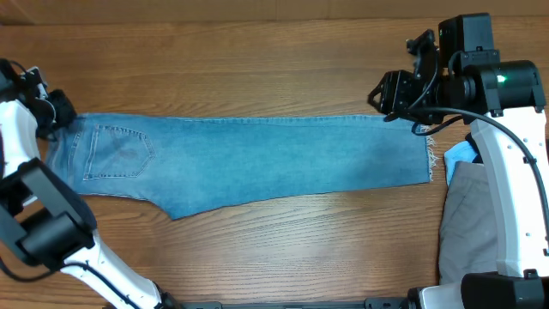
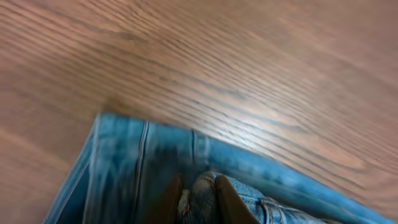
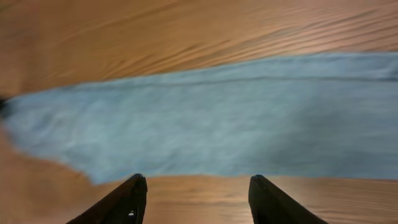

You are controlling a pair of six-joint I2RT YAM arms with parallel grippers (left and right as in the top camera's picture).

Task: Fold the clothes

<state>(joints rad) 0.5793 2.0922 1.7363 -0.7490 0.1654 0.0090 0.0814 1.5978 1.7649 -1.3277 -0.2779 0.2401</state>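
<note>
**Waistband pinched, hem untaken**

The left gripper [image 2: 198,190] has its jaws clamped on bunched waistband. The right gripper [image 3: 197,182] has its jaws apart and empty. The jeans [image 1: 257,159] lie flat across mid-frame overhead, waist at left. The right should probably take the upper-right hem corner just as deep before lifting.

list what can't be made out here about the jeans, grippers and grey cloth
- Overhead: left gripper fingertips, hidden by its own body at the jeans waistband.
- Left wrist: how much denim is pinched; fingers blurred, cut by the bottom edge.
- Overhead: grey trousers, mostly covered by the right arm.
- Overhead: small blue piece beside them, too small to identify.
</note>
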